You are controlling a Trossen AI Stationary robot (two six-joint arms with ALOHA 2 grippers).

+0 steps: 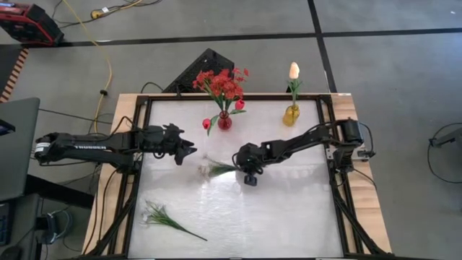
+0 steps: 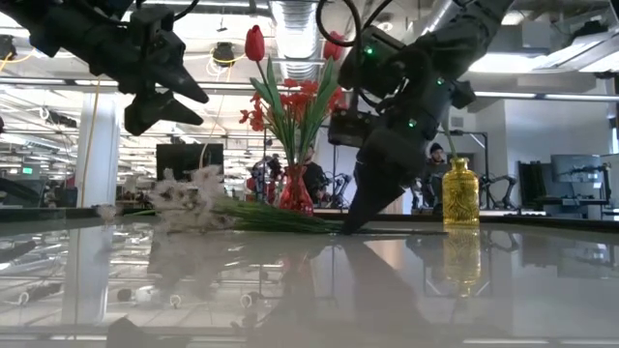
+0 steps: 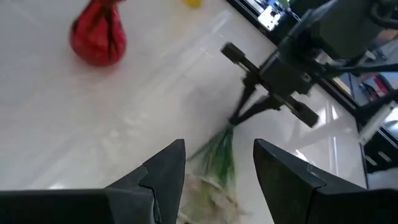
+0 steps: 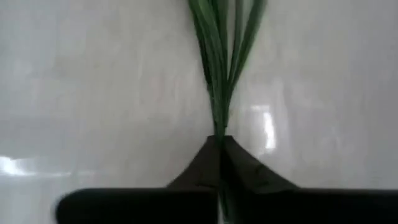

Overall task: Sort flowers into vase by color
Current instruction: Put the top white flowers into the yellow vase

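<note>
A: Where's your right gripper [image 4: 220,144]?
B: Down at mid-table, fingers pinched together on the green stems of the white spray [image 1: 214,169], which lies flat on the table [image 1: 289,209].
A: And your left gripper [image 3: 219,163]?
B: Hanging above the blossoms, fingers spread, holding nothing.

You are seeing a yellow cable [image 1: 107,65] trailing across the grey floor at upper left, and a red case [image 1: 29,22] sitting in the top-left corner.
</note>
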